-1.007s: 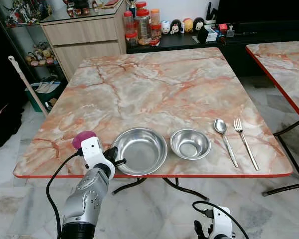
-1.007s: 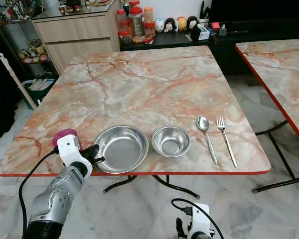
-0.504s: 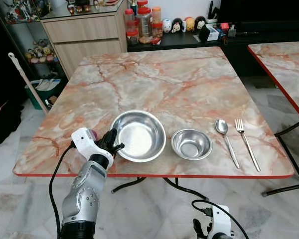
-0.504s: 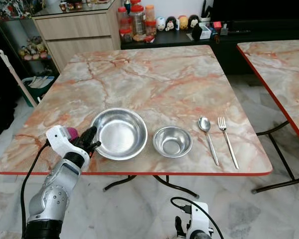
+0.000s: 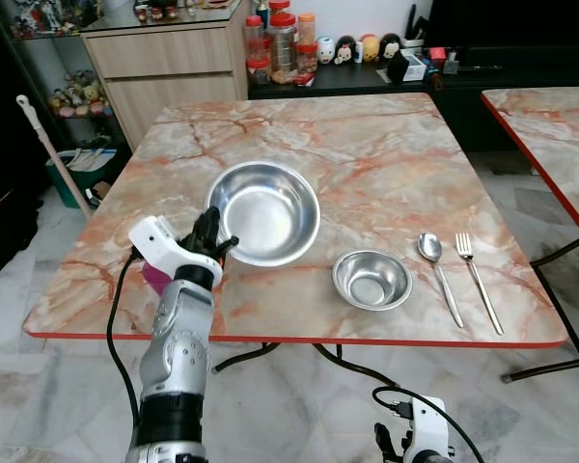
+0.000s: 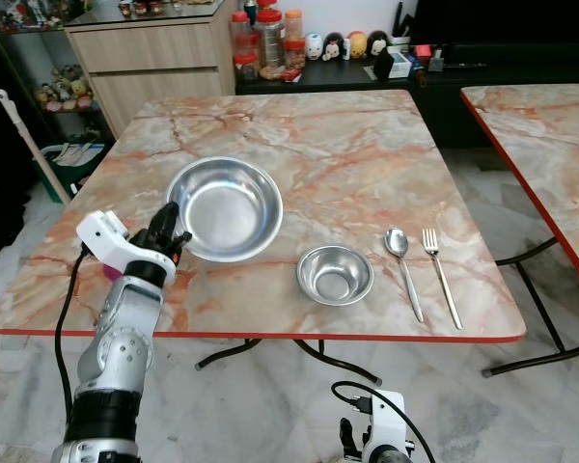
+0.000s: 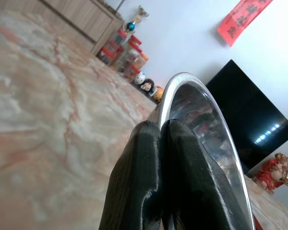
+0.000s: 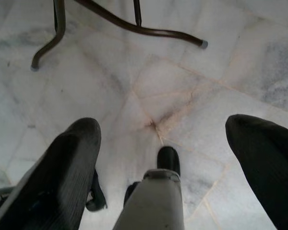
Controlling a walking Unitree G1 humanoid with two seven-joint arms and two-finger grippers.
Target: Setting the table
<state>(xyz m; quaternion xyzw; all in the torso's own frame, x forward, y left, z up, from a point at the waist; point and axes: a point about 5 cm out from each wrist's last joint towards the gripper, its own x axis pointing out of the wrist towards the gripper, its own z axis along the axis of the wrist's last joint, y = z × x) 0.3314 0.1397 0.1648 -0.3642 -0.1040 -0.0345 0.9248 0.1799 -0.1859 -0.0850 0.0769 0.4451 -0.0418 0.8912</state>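
Polished steel on glossy marble-look tabletop

The large bowl (image 5: 263, 211) is shiny, mirror-smooth metal — the left end effector (image 5: 209, 242), matt black with rubbery-looking fingers (image 7: 149, 191), pinches its rim at 8 o'clock. The small bowl (image 5: 371, 280), spoon (image 5: 434, 262) and fork (image 5: 476, 275) are the same bright metal. The tabletop (image 5: 367, 164) is smooth, orange-veined, red-edged — the floor (image 8: 173, 91) pale, dull marble tile.

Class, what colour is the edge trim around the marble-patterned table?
Red; the table's edge trim shows best in the right eye view.
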